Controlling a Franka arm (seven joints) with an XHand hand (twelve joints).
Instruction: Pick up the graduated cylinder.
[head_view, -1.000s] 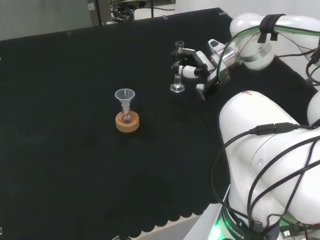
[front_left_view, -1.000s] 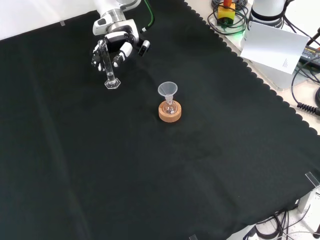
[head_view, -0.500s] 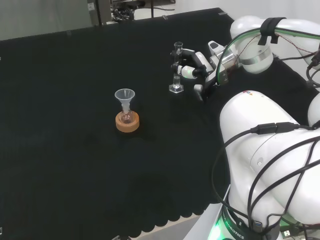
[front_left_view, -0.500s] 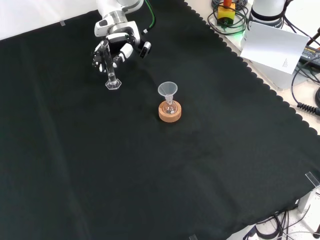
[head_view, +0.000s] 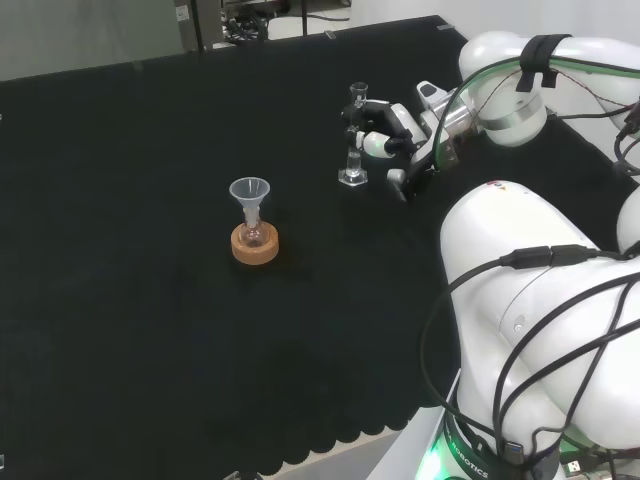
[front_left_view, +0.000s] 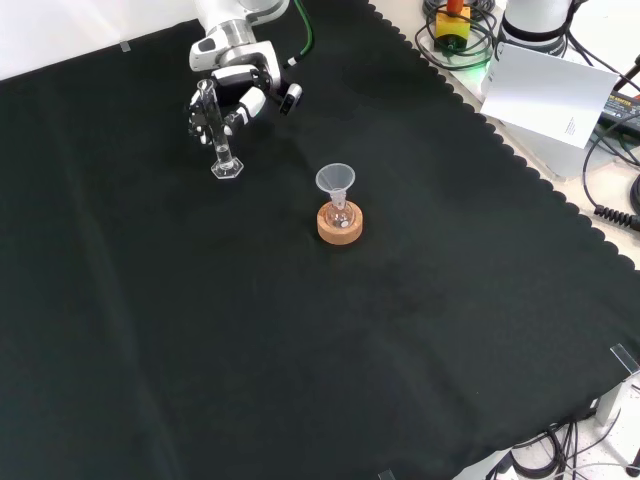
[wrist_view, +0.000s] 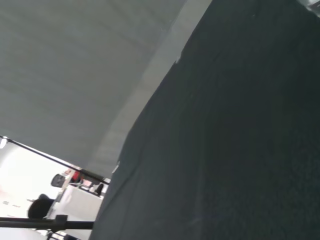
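Black cloth covers the worktop (head_view: 150, 200), and on it the graduated cylinder (head_view: 354, 135) stands upright within the curl of the robot hand (head_view: 385, 135), its hexagonal foot on or only just off the cloth. Over the last second the robot hand has hardly moved while its fingers (front_left_view: 205, 110) closed further around the upper part of the tube, so it now grips the cylinder, which leaves only the lift to do. Well away from the robot hand, a funnel (head_view: 250, 195) sits in a small flask on a cork ring (head_view: 255, 245), clear of that rise.
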